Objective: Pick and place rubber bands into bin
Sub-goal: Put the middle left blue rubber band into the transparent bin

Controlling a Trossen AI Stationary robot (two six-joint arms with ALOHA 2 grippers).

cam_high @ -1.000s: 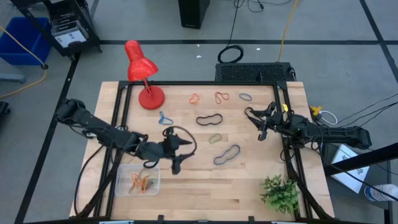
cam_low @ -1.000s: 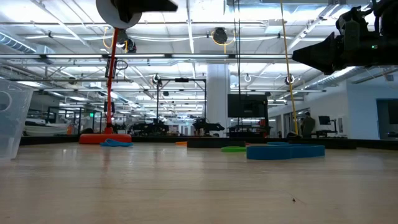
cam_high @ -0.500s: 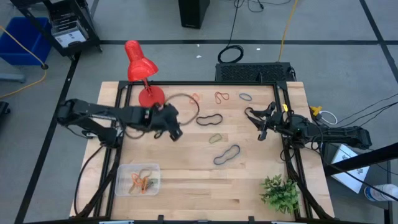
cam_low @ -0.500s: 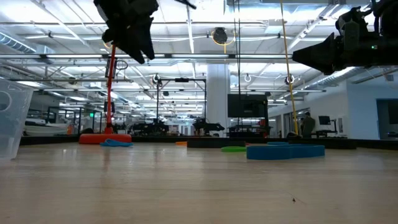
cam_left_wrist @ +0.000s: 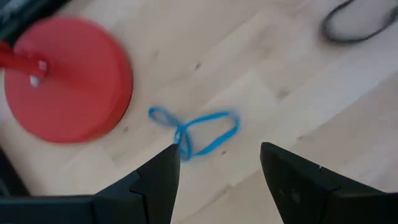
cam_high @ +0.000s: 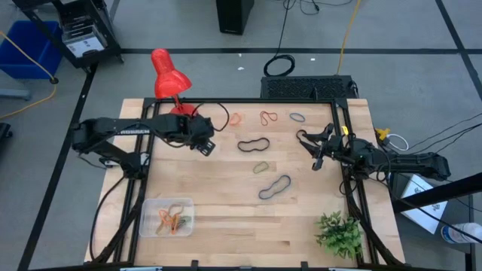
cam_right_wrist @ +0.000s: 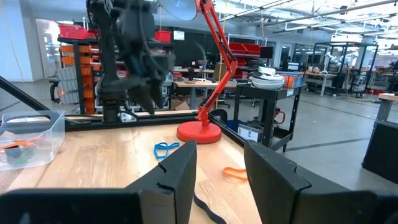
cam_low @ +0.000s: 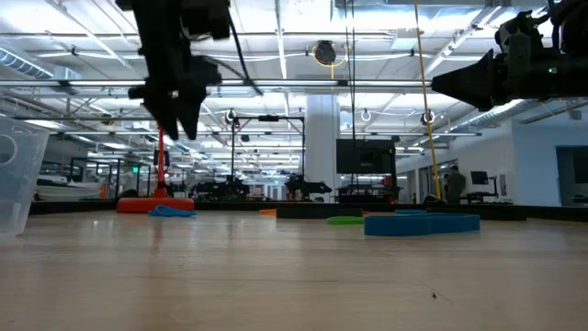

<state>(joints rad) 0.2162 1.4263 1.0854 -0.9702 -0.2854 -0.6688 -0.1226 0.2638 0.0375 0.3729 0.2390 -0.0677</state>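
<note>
Left pincer [cam_left_wrist: 217, 171] hovering released over the blue rubber band [cam_left_wrist: 196, 132] beside the lamp base [cam_left_wrist: 65, 87].
Risking clamping the twisted loop's edge, letting it slip free on the desk [cam_high: 226, 203].

arms: dark, jointed | left pincer [cam_left_wrist: 217, 168]: black angular fingers | cables: black loops

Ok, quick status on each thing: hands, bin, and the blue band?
left hand: open, empty, above the blue rubber band
right hand: open, empty, waiting at the table's right side
blue rubber band: twisted, flat on the table beside the red lamp base
bin: holds several bands
</note>
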